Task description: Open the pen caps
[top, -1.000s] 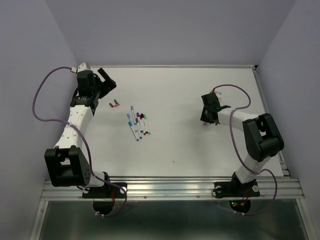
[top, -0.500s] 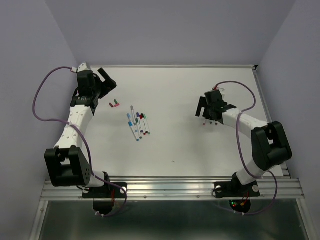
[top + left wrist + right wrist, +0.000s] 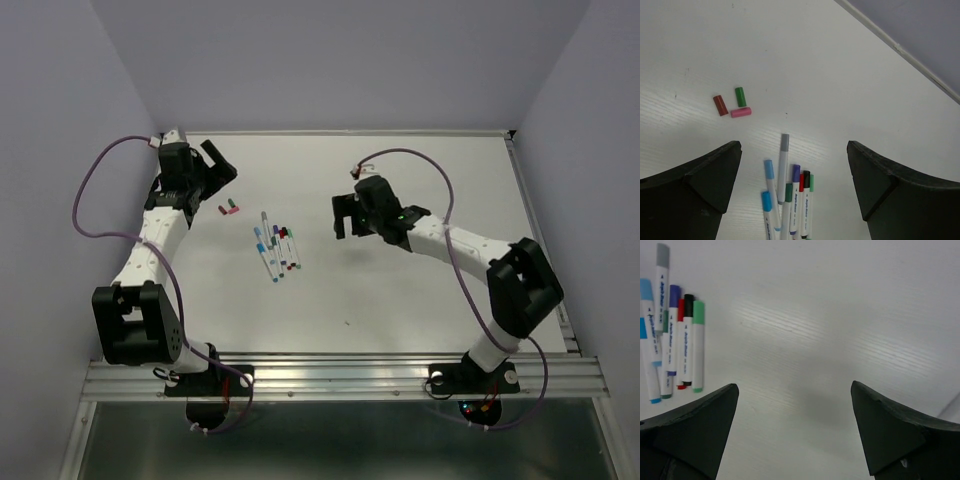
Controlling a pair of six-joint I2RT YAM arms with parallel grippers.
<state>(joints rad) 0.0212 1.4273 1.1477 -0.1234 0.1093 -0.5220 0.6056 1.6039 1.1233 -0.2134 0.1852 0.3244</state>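
Observation:
Several pens (image 3: 276, 246) lie bunched left of the table's middle, white barrels with coloured caps. In the left wrist view the bunch of pens (image 3: 788, 200) shows blue, grey, purple, red, black and green ends. Three loose caps lie apart from them: maroon (image 3: 720, 105), green (image 3: 740, 96) and pink (image 3: 740, 112), and they appear as the small cap group (image 3: 228, 208) from above. My left gripper (image 3: 216, 165) hovers open at the back left, (image 3: 792, 146) empty. My right gripper (image 3: 341, 218) is open and empty (image 3: 794, 386), right of the pens (image 3: 672, 335).
The white table (image 3: 420, 300) has a raised rim at the back and right, and a metal rail runs along its near edge (image 3: 340, 375). Purple cables loop from both arms. Lilac walls enclose the table on three sides.
My right arm has swung left from the table's right side toward the pens, and its jaws have opened wide. The left arm has barely moved.

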